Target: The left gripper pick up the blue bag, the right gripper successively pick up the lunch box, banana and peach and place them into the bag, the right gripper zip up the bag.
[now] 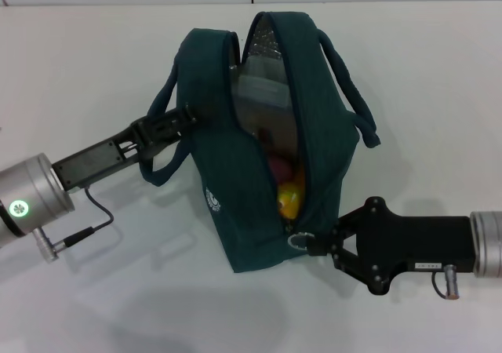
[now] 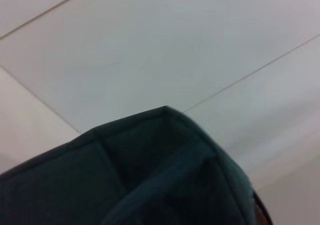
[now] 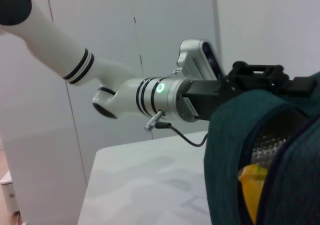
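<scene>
The big dark teal-blue fabric bag (image 1: 259, 149) is sitting upright on the white table (image 1: 94, 70), zipper mostly open. The unlabelled black left gripper (image 1: 187, 118) is opening at 1 side of the bag near its top. The white-labelled black right gripper (image 1: 318, 243) is pinching the ring zipper pull (image 1: 299, 240) at the bag's near end. Inside the bag, the yellow banana (image 1: 289, 199) and pink peach (image 1: 278, 166) are showing, with the clear lunch box (image 1: 263, 94) behind them.
</scene>
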Robot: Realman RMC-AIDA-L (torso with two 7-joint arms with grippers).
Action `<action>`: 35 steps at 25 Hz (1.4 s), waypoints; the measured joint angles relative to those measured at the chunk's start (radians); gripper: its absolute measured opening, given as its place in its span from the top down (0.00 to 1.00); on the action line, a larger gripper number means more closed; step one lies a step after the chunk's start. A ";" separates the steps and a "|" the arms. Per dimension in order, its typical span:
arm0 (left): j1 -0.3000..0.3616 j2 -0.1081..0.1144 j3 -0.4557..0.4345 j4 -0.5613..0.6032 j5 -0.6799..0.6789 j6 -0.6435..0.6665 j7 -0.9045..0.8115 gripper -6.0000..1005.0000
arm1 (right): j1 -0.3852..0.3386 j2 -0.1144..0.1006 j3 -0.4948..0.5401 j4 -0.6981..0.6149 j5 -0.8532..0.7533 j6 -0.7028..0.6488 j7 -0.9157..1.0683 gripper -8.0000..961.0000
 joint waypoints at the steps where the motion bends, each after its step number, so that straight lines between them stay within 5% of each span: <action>1: 0.002 0.000 -0.006 0.000 -0.003 0.003 0.006 0.54 | -0.006 -0.001 0.002 -0.008 0.002 -0.001 0.000 0.98; 7: 0.015 0.000 -0.015 0.002 -0.039 0.007 0.022 0.23 | -0.039 -0.005 0.063 -0.048 0.002 -0.039 0.000 0.98; 18: 0.021 0.002 -0.015 0.014 -0.093 0.020 0.042 0.11 | -0.056 0.000 0.115 -0.187 0.018 -0.101 0.064 0.98; 35: 0.039 0.008 -0.015 0.014 -0.117 0.022 0.070 0.11 | -0.020 0.004 0.059 -0.351 0.114 -0.025 0.138 0.98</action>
